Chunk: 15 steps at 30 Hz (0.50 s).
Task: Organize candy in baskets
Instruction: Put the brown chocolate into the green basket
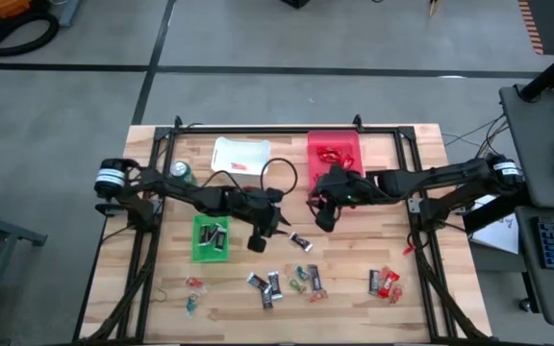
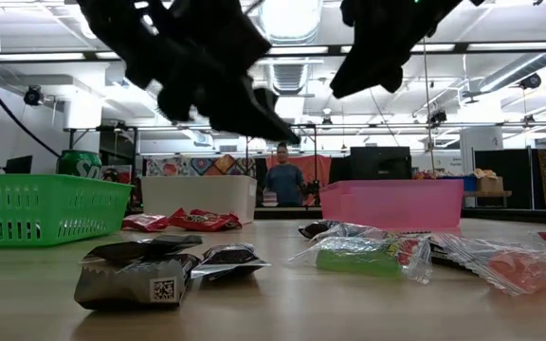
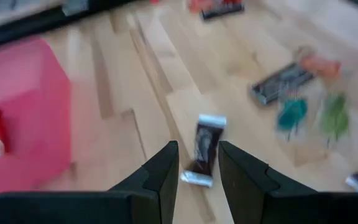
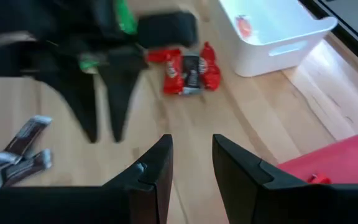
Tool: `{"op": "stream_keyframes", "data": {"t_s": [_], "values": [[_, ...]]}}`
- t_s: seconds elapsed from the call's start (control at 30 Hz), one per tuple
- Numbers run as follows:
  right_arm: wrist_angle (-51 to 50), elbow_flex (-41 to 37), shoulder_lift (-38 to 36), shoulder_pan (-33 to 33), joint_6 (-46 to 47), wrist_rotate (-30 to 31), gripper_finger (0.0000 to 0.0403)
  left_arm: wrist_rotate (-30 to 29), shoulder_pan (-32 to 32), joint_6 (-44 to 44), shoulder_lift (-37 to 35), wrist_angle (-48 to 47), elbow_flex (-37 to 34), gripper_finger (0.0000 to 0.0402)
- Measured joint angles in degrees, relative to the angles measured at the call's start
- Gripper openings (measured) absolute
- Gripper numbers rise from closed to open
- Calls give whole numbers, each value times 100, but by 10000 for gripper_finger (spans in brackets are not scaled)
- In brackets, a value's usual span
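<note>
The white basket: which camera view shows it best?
The right wrist view: the white basket is near, and one sweet lies inside. The high view shows the whole basket, but small. The low view shows only its side wall. The left wrist view does not show it.

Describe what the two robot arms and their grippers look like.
Both arms are dark, nearly black, jointed links. The left arm has a white-and-black banded collar near its base, the right arm a similar white band; black cables loop beside them. The left gripper and the right gripper each carry two flat, dark fingers that taper to blunt tips.
</note>
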Motion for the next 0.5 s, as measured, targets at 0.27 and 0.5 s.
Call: {"op": "stream_keyframes", "data": {"t_s": [0.27,0.5], "values": [[-84,-9,-81,79,12,3,105,45,-2,15,881,1171,7,99],[-106,-44,-78,79,14,4,105,159,25,-174,1113,1489,7,130]]}}
